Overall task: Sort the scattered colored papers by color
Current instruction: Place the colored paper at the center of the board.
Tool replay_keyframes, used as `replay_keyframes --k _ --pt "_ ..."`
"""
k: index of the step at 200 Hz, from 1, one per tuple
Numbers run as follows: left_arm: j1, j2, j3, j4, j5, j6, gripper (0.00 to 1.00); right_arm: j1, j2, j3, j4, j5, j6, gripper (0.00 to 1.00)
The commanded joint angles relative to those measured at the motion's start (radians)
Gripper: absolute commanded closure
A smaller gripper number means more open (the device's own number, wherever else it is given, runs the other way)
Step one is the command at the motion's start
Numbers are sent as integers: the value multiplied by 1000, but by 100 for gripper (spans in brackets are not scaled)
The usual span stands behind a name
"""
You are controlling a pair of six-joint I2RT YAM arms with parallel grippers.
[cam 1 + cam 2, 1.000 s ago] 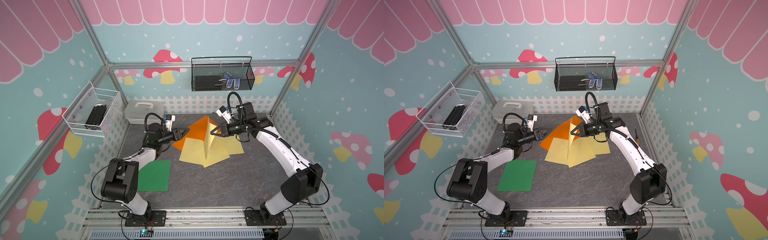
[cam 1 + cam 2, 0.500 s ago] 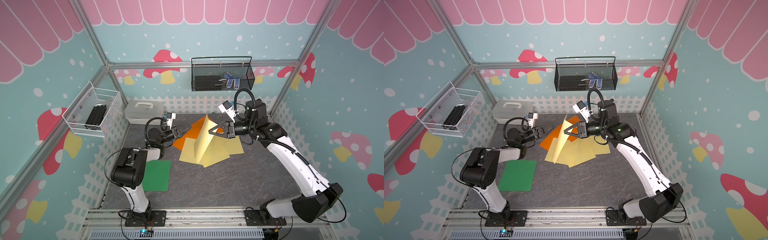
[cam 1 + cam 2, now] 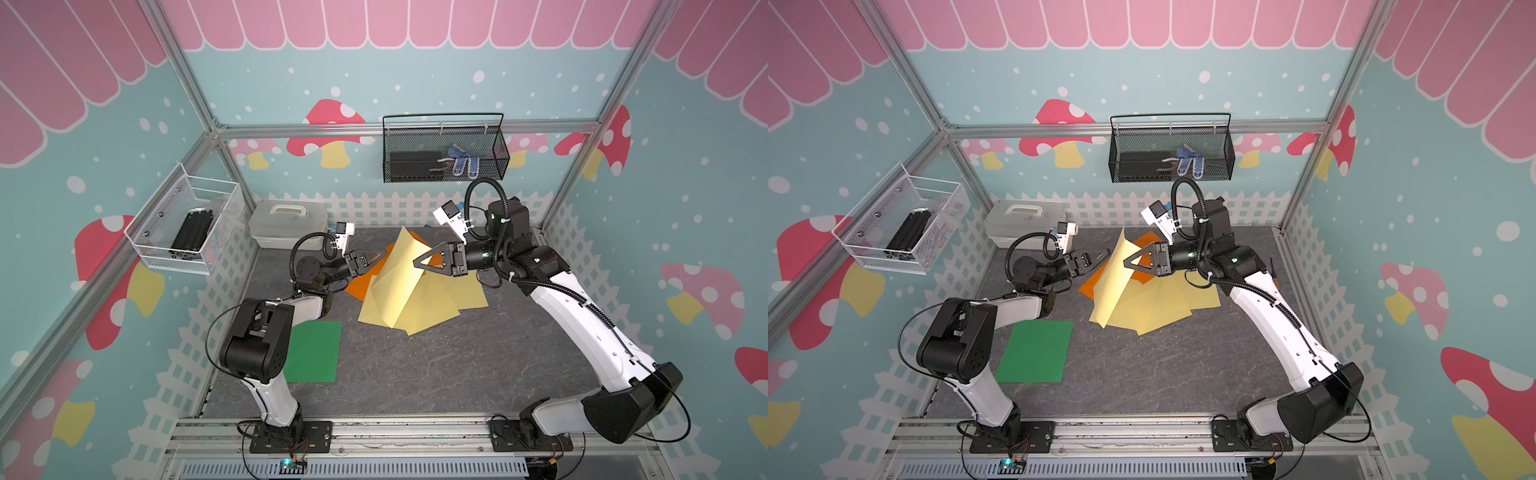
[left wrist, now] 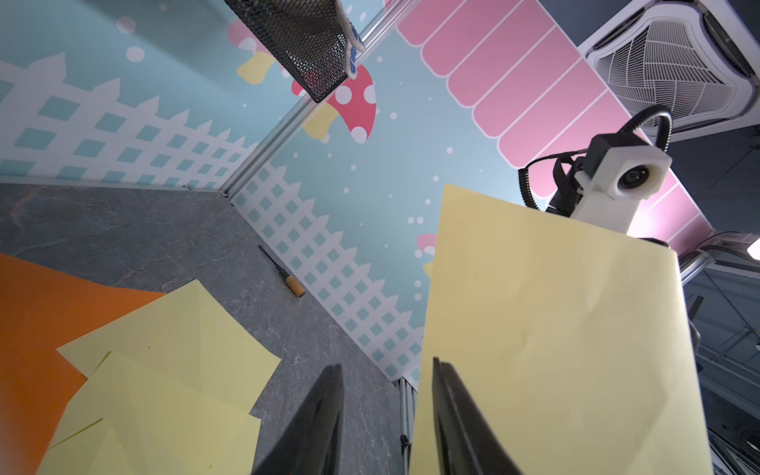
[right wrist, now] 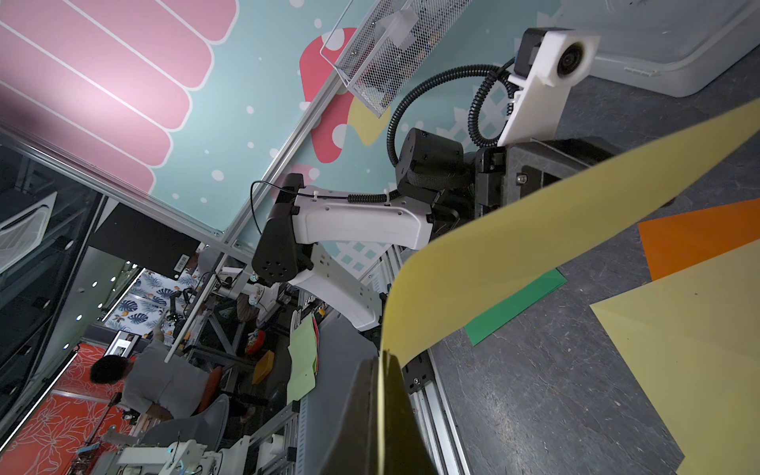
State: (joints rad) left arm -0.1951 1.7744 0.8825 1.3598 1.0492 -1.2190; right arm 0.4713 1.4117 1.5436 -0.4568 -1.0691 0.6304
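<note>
Presently, the right gripper is pressed together on the edge of one pale yellow sheet, holding it tilted up steeply above the table. The left gripper stands just beside that sheet with its jaws spread; the left wrist view shows nothing between them. Further yellow sheets lie overlapped on the table, partly covering an orange sheet. A dark green sheet lies flat, apart from the pile, beside the left arm.
</note>
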Motion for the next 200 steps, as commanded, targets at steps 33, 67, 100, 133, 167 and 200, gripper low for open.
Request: replay_keyframes --k 33,67,100,133,167,200 --pt "-2 -75 4 56 12 -40 62 -15 25 -30 -131 84 -118 100" --pt "0 -81 -7 56 9 -37 63 -19 43 -23 -141 103 -124 100" --pt "3 -19 -4 56 6 -36 60 -15 41 0 -138 48 -125 100" --pt "-5 36 11 56 0 -27 52 2 23 2 -106 -20 -113 100" --pt "-7 77 43 56 -3 -42 43 36 11 -1 -65 -45 -93 100" --pt "-10 85 50 56 -6 -55 37 45 -10 -2 -6 -65 -53 100"
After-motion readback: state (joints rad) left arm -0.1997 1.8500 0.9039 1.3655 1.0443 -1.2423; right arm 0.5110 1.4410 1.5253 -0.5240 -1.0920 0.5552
